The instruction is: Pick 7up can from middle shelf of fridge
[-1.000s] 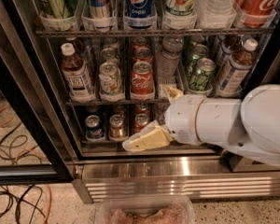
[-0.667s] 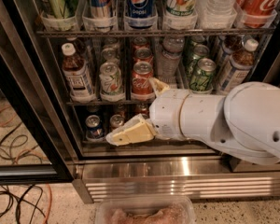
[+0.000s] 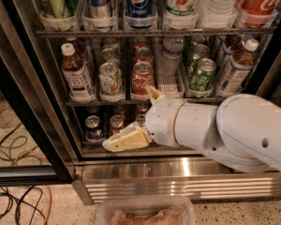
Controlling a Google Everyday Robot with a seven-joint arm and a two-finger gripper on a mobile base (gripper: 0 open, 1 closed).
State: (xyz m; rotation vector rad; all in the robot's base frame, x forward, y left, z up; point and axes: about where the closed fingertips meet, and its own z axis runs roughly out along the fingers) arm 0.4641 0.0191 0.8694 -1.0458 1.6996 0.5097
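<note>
Camera view looks into the fridge (image 3: pixel 33 107), a tall cooler with a black frame and a steel base with a grille. A thick white arm (image 3: pixel 234 125) reaches in from the right, crossing in front of the bottom rack. The middle shelf (image 3: pixel 75 103) runs the full width, holding white lane trays with bottles and cans.

The gripper (image 3: pixel 133 121) sits low, near the front of the bottom rack, with its claw spread wide and holding nothing. One cream finger (image 3: pixel 126 142) points left in front of the small cans there. The other (image 3: pixel 154 95) points up to the middle shelf's front edge, just right of the red Coca-Cola can (image 3: pixel 143 78).

The 7up can (image 3: pixel 111 81) stands upright at the front of the second lane from the left on the middle shelf, just left of the Coca-Cola can. It is above and left of the gripper, apart from both fingers. A dark green can (image 3: pixel 201 74) stands farther right.
</note>
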